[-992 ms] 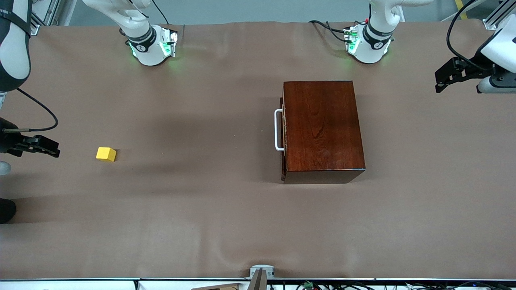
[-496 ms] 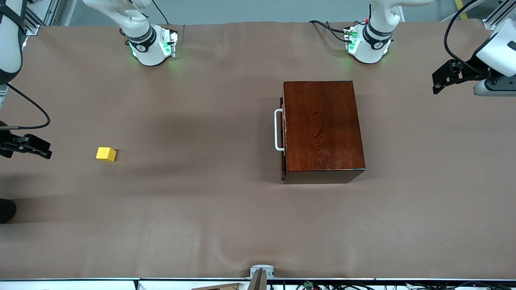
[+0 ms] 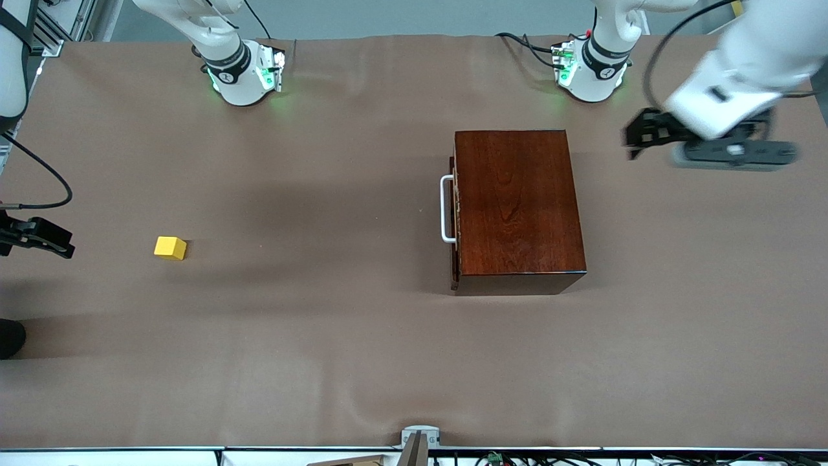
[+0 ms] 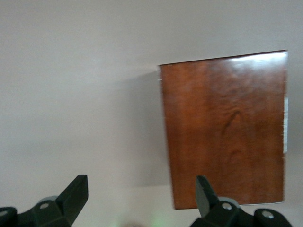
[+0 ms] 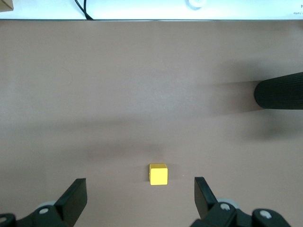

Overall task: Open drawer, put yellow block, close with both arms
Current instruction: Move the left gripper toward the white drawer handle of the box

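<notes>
You see the brown table (image 3: 323,362) with the wooden box (image 3: 517,207) on it, its drawer (image 3: 455,220) shut. The left gripper (image 3: 637,136) hangs near the box, jaws apart. The right gripper (image 3: 48,239) and the yellow block (image 3: 170,248) are well apart from the box, jaws apart too.

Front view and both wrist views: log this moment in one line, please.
drawer: shut | yellow block: on table, toward right arm's end | left pincer: open, empty, beside wooden box | right pincer: open, empty, near block
</notes>
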Robot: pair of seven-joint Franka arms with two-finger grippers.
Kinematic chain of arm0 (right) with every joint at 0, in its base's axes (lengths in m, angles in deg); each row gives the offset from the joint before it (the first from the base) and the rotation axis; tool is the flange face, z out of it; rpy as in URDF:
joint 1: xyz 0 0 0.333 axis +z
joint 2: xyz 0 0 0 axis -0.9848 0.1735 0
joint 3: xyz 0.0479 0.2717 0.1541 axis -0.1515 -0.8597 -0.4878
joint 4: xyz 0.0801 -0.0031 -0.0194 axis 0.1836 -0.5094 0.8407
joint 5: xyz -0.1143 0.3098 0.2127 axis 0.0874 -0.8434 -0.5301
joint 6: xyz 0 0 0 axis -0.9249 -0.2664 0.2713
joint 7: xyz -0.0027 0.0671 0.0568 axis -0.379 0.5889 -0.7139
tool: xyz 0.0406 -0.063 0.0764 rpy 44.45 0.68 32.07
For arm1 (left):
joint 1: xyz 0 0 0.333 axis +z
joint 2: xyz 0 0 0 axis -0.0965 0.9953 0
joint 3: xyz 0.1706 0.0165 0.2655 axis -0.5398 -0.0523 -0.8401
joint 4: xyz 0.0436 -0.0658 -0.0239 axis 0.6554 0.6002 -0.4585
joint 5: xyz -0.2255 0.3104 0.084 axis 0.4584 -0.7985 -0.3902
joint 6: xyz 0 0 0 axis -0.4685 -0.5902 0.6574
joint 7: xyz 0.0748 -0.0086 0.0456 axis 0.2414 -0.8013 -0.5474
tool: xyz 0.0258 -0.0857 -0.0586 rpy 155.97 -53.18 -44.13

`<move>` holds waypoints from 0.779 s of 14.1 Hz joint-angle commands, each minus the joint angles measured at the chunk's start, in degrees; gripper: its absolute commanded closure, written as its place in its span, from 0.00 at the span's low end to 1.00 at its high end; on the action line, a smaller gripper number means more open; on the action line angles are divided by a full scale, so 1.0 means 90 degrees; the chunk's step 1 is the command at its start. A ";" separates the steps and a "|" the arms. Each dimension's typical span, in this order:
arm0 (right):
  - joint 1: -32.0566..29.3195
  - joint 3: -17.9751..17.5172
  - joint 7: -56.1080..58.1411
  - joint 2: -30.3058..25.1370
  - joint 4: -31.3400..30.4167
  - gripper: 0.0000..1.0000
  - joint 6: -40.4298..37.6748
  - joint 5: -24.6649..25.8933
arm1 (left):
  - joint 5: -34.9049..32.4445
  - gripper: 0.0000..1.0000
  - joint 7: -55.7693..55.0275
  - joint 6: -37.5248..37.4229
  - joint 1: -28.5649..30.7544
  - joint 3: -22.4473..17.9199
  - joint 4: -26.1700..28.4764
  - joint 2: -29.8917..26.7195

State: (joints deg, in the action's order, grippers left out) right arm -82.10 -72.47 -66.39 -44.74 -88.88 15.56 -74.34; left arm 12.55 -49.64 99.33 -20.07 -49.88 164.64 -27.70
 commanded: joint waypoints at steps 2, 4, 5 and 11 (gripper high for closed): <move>-0.0051 -0.0056 -0.0003 0.0051 0.0101 0.00 0.0059 -0.0009 | -0.0401 0.00 -0.0947 0.0146 -0.1253 -0.0040 -0.0955 0.1222; -0.0060 -0.0066 -0.0003 0.0051 0.0101 0.00 0.0050 -0.0067 | -0.0461 0.00 -0.1593 0.0477 -0.1849 -0.0098 -0.1288 0.1827; -0.0051 -0.0066 -0.0003 0.0041 0.0101 0.00 0.0030 -0.0077 | -0.0461 0.00 -0.1895 0.0653 -0.2074 -0.0108 -0.1425 0.2101; -0.0002 -0.0085 -0.0003 0.0051 0.0032 0.00 -0.0009 -0.0067 | -0.0461 0.00 -0.3194 0.1231 -0.3752 -0.1081 -0.2187 0.3527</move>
State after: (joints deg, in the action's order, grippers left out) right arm -81.79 -72.90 -66.38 -44.34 -88.88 15.94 -74.41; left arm 9.70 -75.49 111.23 -48.09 -54.42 150.48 -0.67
